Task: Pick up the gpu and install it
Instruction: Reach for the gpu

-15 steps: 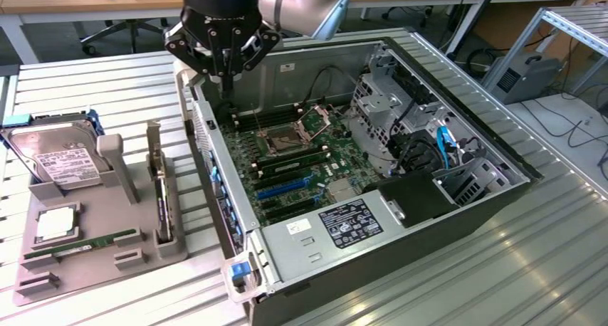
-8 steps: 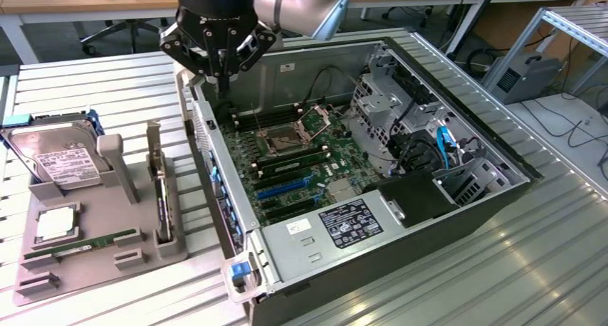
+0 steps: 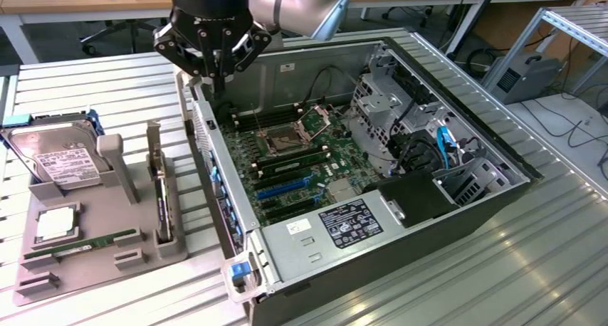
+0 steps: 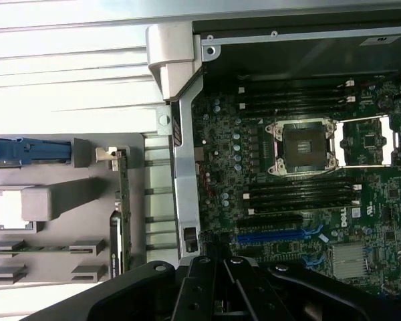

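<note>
Gripper (image 3: 216,84): fingers drawn fully together, nothing held. It hangs above the rear rim of the open computer case (image 3: 314,249), clear of the motherboard (image 3: 295,162); its black linkage shows in the wrist view (image 4: 217,289).

Gpu (image 3: 162,198) (image 4: 121,200): standing on edge in a slot of the grey tray (image 3: 95,265) beside the case. In the exterior view it lies between six and seven o'clock of the gripper, well apart and untouched.

Hard drive (image 3: 62,162): on the same tray, at about ten o'clock of the gpu.
</note>
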Controlling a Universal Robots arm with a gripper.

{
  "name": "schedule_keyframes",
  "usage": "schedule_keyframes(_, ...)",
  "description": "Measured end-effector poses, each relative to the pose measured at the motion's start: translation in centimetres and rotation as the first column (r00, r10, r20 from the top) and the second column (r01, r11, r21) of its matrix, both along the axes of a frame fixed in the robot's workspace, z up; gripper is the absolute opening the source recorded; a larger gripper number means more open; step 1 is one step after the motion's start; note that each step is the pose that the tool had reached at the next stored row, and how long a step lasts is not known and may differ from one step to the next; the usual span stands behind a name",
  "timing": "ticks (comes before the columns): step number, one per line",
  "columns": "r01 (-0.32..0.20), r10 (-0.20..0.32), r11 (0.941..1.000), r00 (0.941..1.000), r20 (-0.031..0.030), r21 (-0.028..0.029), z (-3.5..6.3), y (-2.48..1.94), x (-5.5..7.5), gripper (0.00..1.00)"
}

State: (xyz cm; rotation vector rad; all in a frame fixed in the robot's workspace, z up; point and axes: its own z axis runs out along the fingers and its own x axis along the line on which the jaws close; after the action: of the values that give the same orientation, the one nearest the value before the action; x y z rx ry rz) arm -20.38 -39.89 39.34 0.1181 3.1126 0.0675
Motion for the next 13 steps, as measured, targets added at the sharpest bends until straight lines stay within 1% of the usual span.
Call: schedule_keyframes(13, 0.000, 0.000, 1.0000, 1.0000, 0.0001, 0.0001, 0.00, 0.00, -0.73, 0.11)
